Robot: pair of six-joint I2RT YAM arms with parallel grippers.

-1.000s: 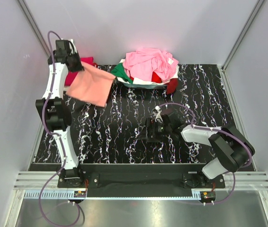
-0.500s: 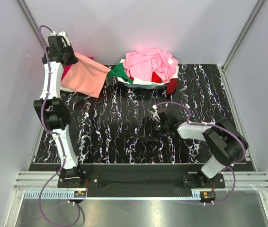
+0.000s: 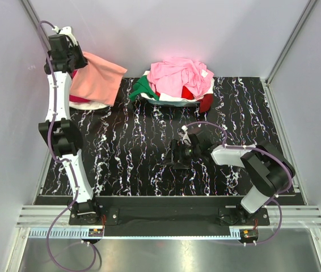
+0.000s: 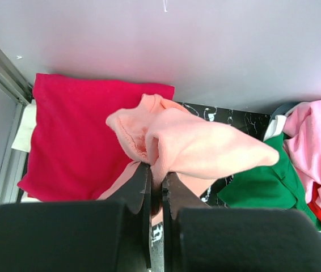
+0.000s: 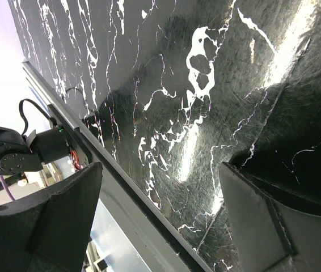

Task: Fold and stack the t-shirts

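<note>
Plain white walls (image 3: 166, 28) enclose a desk covered by a black mat (image 3: 132, 153) with white marble veins. Two robot arms are mounted at the desk's near edge.

The left arm reaches up into the far left corner. There the left claw (image 3: 75, 59) is pinched shut on a fold of the salmon-orange t-shirt (image 3: 99, 79). The shirt hangs from the claw, lifted clear of the mat, with its loose body spreading out to the right. In the left wrist view the two dark fingers (image 4: 143, 187) sit almost together, with bunched salmon fabric squeezed between them.

Beneath the hanging shirt lies a crimson-magenta t-shirt (image 4: 75, 136), folded flat into a rectangle against the back wall. A strip of white cloth (image 4: 23, 129) shows under its left edge. Whether the hanging shirt touches the folded one cannot be told.

At the far centre of the mat sits a loose heap of shirts. A light pink t-shirt (image 3: 180, 73) is crumpled on top and a green t-shirt (image 3: 142, 88) spills out to the left. A red t-shirt (image 3: 188, 92) and a white t-shirt (image 3: 172, 100) show underneath. The heap is near the salmon shirt but apart from it.

The right arm bends low over the middle of the mat, with the right claw (image 3: 174, 156) pointing left, close above the surface. Its jaws are spread wide and hold nothing. The right wrist view shows the veined mat and the desk's grey edge between its fingers (image 5: 64, 215).
</note>
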